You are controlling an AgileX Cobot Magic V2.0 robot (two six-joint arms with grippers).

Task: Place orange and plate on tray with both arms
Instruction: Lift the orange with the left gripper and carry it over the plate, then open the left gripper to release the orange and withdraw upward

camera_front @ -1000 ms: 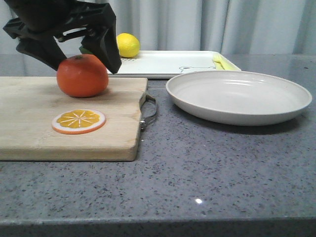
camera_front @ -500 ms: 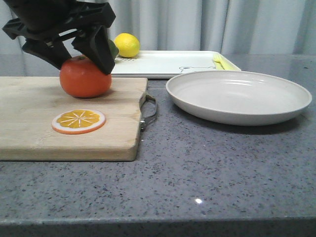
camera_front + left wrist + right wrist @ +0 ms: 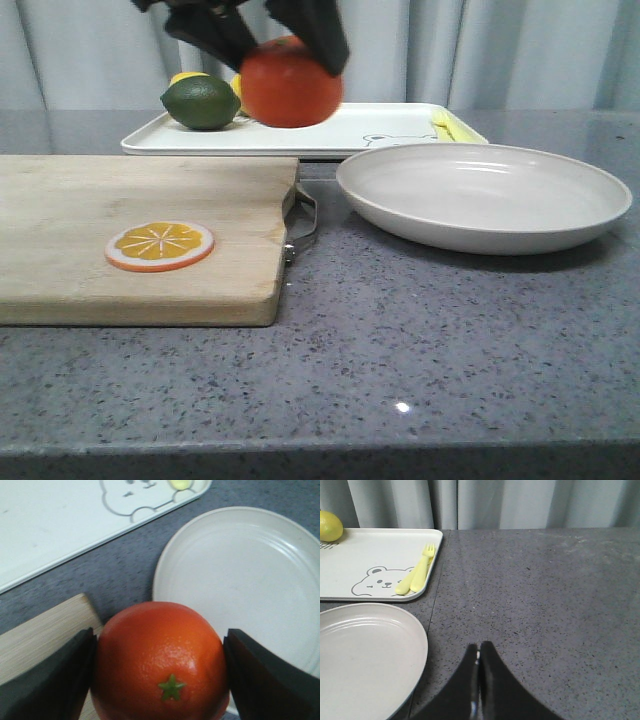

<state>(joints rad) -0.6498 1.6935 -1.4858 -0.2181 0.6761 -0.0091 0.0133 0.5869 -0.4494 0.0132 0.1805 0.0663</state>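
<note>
My left gripper [image 3: 290, 50] is shut on the orange [image 3: 291, 83] and holds it in the air above the back right corner of the cutting board. In the left wrist view the orange [image 3: 160, 660] sits between both black fingers [image 3: 55, 680], green stem mark facing the camera. The beige plate [image 3: 484, 195] lies on the counter to the right of the cutting board; it also shows in the left wrist view [image 3: 250, 580] and the right wrist view [image 3: 365, 665]. My right gripper [image 3: 479, 650] is shut and empty over bare counter beside the plate; it is out of the front view.
A wooden cutting board [image 3: 140, 235] with an orange slice disc [image 3: 160, 245] lies at the left. On the tray are a green lime [image 3: 201, 103], a yellow lemon [image 3: 330, 526] and a yellow fork [image 3: 420, 570]. Grey curtains hang behind.
My left gripper closed on the orange, lifted it off the cutting board and carried it right toward the plate. The lime is now uncovered.
</note>
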